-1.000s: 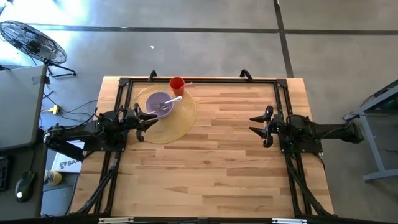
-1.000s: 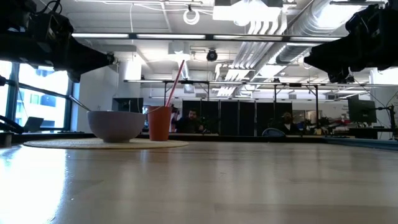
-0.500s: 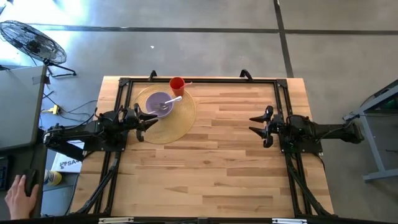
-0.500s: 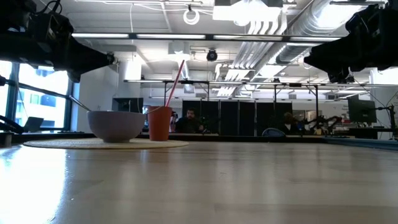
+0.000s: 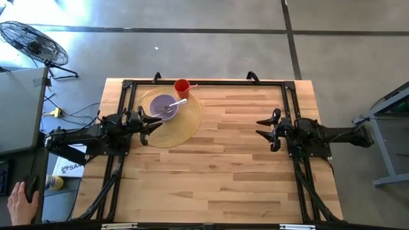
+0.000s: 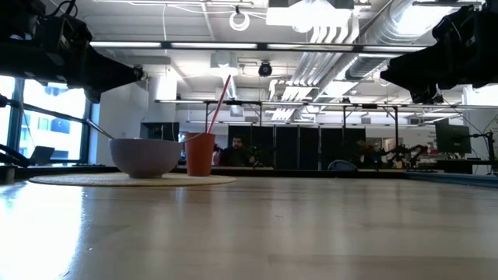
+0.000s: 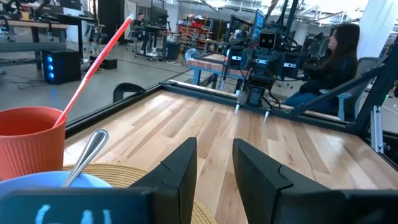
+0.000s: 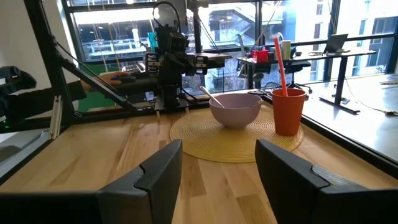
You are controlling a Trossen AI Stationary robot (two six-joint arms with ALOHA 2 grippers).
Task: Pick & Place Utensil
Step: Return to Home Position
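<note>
A lilac bowl [image 5: 164,107] stands on a round woven placemat [image 5: 182,124] at the table's far left. A metal spoon [image 5: 179,102] lies in it, bowl end down, with its handle leaning on the rim toward an orange cup [image 5: 182,85]. The cup holds a red straw [image 6: 219,99] and stands on the mat's far edge. My left gripper [image 5: 152,121] hovers open just left of the bowl, over the mat's edge; its fingers show apart in the left wrist view [image 7: 214,168]. My right gripper [image 5: 261,127] waits open at the table's right side, with a wide gap [image 8: 217,180].
A black frame [image 5: 204,83] runs along the far and side edges of the table. Bare wood [image 5: 217,166] stretches between the arms and toward the near edge. A person sits beyond the table [image 7: 336,56]. A hand [image 5: 16,203] shows off the table's left near corner.
Both arms and the tableware have kept still. A person's hand has come into the high view at the mouse on the dark desk, left of the table's left near corner.
</note>
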